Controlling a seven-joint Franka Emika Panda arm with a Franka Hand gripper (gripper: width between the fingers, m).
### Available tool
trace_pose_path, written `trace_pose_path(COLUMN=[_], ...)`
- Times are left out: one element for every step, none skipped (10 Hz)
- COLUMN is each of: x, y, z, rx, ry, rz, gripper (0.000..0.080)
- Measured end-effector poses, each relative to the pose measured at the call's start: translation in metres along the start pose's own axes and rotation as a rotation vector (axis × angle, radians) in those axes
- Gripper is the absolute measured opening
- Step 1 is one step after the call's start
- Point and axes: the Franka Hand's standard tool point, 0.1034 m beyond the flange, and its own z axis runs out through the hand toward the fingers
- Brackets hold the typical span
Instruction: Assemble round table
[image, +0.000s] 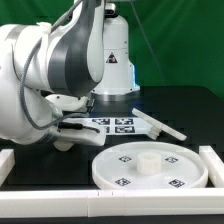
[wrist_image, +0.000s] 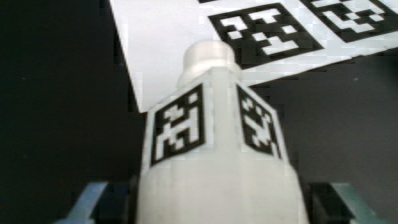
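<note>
The white cylinder leg (wrist_image: 214, 140), with square tags on its sides, lies lengthwise between my gripper (wrist_image: 214, 205) fingers (wrist_image: 98, 200). Its narrow end points toward the marker board (wrist_image: 267, 40). The jaws stand against both sides of the leg. In the exterior view my gripper (image: 68, 128) is low over the table at the left, beside the marker board (image: 115, 125). The large rimmed round disc (image: 150, 165) lies flat in front, with a short hub at its centre and tags on its face. The cross-shaped foot piece is tilted behind the disc.
White border rails run along the front (image: 110, 207), the exterior view's right (image: 212, 165) and its left (image: 5, 160). The foot piece lies slanted behind the disc. The arm's bulk fills the upper left.
</note>
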Motion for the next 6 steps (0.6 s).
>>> trace_pose_path(x=[-0.009,-0.028,-0.044,-0.043,-0.040,-0.044], y=[-0.015,-0.040,-0.055,-0.061,-0.057,-0.055], z=[-0.015,-0.032,-0.041,-0.054,-0.058,-0.052], rx=[-0.009,-0.027,-0.025,-0.013,-0.004,-0.001], ry=[0.019,0.068,0.085,0.174,0.297,0.319], rz=[-0.025,-0.067,-0.055,-0.060,-0.058,-0.058], gripper=[0.0404,0.0404,0.0404,0.0404,0.0404,0.0406])
